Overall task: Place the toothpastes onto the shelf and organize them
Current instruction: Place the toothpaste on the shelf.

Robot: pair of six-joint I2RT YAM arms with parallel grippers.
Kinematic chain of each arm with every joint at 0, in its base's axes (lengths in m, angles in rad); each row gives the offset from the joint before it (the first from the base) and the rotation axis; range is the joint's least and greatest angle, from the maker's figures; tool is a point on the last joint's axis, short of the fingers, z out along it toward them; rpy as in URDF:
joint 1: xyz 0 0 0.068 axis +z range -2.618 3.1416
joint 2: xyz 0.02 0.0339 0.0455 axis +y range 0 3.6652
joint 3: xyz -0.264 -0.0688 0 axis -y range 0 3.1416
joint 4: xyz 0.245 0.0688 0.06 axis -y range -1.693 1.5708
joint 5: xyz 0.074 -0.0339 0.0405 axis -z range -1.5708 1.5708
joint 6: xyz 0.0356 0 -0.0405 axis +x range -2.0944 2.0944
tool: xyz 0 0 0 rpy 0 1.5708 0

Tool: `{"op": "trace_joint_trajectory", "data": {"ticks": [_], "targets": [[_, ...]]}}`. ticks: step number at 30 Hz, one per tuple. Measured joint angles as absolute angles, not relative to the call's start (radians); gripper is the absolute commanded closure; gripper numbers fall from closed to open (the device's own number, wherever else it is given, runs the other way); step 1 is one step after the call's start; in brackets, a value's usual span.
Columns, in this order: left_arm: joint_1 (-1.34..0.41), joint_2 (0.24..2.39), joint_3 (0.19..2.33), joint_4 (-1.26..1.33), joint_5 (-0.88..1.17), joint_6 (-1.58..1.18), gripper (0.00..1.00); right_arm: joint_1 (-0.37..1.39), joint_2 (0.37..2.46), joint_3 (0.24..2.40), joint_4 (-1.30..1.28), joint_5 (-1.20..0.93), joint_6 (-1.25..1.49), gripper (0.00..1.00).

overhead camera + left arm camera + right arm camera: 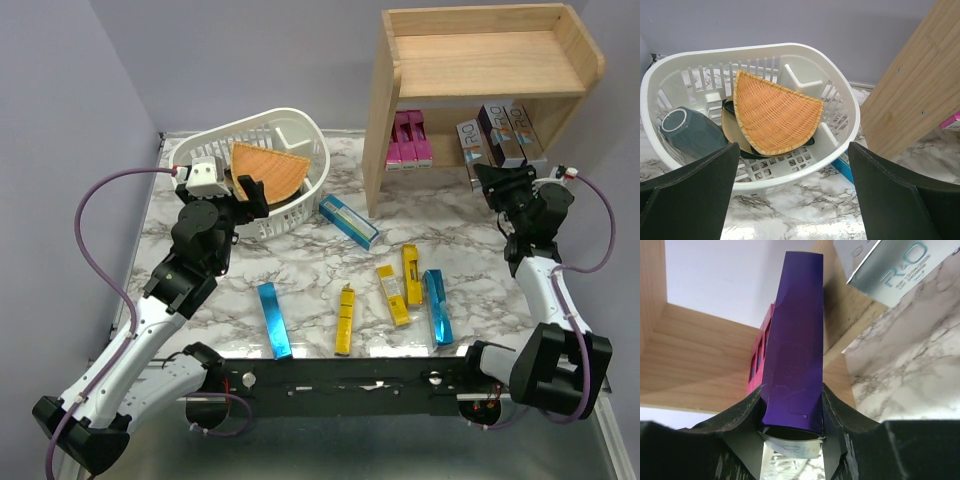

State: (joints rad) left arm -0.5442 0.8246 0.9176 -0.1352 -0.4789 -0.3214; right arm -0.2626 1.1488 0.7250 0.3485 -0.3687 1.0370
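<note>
The wooden shelf (480, 60) stands at the back right. Its lower tier holds pink toothpastes (410, 140) and purple-silver ones (510, 130). My right gripper (497, 185) is at the lower tier's front, shut on a purple toothpaste (792, 350) that points into the shelf beside the pink cartons (756, 365). Blue (273, 320), (437, 307), (350, 221) and yellow (344, 320), (392, 295), (411, 273) toothpastes lie on the marble table. My left gripper (247, 190) is open and empty in front of the white basket (852, 120).
The white basket (315, 150) holds an orange woven wedge (775, 112) and a grey cup (690, 132). A blue carton (844, 162) lies between the basket and the shelf's side panel (915, 90). A silver carton (895, 270) stands to the right of the held one.
</note>
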Motion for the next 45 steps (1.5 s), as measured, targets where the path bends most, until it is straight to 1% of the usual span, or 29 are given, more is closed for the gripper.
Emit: {"op": "trace_joint_trajectory", "data": {"ticks": [7,13,14,16,17,19,20,22,23,25,26,29,37,45], "targets": [[-0.544,0.827,0.918,-0.134,-0.479,-0.321,0.01,-0.303,1.244,0.719,0.480,-0.391,1.166,0.69],[-0.544,0.830,0.917,-0.132,-0.479,-0.319,0.01,-0.316,1.322,0.734,0.552,-0.410,1.252,0.62],[-0.544,0.830,0.916,-0.130,-0.479,-0.319,0.01,-0.316,1.338,0.743,0.556,-0.414,1.260,0.57],[-0.544,0.831,0.915,-0.129,-0.479,-0.318,0.01,-0.316,1.371,0.768,0.561,-0.426,1.280,0.52],[-0.544,0.831,0.914,-0.128,-0.479,-0.318,0.01,-0.316,1.380,0.776,0.561,-0.430,1.287,0.47],[-0.544,0.831,0.913,-0.129,-0.479,-0.317,0.01,-0.316,1.392,0.787,0.560,-0.433,1.295,0.43],[-0.544,0.831,0.912,-0.128,-0.479,-0.317,0.01,-0.316,1.393,0.790,0.554,-0.433,1.298,0.36],[-0.544,0.831,0.912,-0.128,-0.479,-0.317,0.01,-0.316,1.393,0.793,0.535,-0.433,1.301,0.28],[-0.544,0.831,0.912,-0.128,-0.479,-0.317,0.01,-0.316,1.393,0.794,0.527,-0.432,1.297,0.21],[-0.544,0.833,0.912,-0.128,-0.479,-0.316,0.01,-0.316,1.396,0.794,0.513,-0.433,1.295,0.14],[-0.544,0.834,0.912,-0.128,-0.479,-0.315,0.01,-0.316,1.397,0.794,0.506,-0.434,1.290,0.08],[-0.544,0.836,0.912,-0.128,-0.479,-0.314,0.01,-0.317,1.397,0.797,0.488,-0.436,1.274,0.00],[-0.544,0.841,0.912,-0.128,-0.479,-0.314,0.01,-0.320,1.354,0.834,0.347,-0.435,1.121,0.00],[-0.544,0.843,0.912,-0.129,-0.479,-0.314,0.01,-0.316,1.150,0.858,0.108,-0.392,0.842,0.00]]}}
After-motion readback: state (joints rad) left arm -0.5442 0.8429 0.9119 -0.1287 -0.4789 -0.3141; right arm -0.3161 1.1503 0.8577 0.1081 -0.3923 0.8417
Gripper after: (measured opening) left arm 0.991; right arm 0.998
